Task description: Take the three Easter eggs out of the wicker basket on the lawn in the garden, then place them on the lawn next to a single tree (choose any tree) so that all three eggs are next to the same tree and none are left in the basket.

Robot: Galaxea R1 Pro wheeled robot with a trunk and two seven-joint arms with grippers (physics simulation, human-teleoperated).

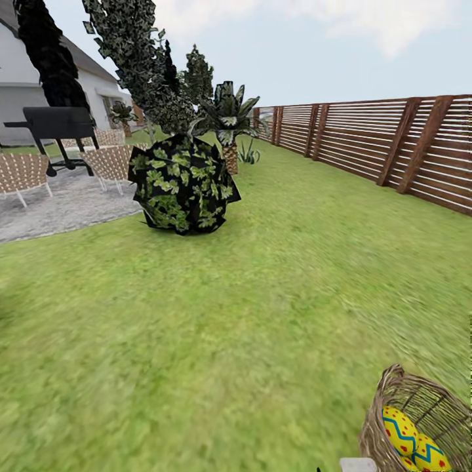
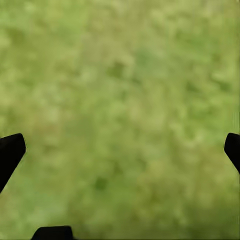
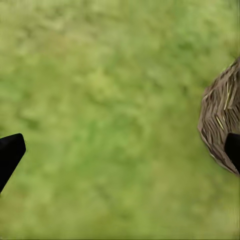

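The basket sits on the lawn at my near right, with three eggs lying inside it, one mostly hidden below the other two. Far ahead and to the left a bush stands on the grass, with a tree and a palm behind it. Left of the bush lies a patio carrying chairs and a grill, the house beyond. A fence runs along the right side. Below my right hand is grass, the basket near one finger.

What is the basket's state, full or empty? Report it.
Not empty: the wicker basket holds three Easter eggs; the third is mostly hidden.
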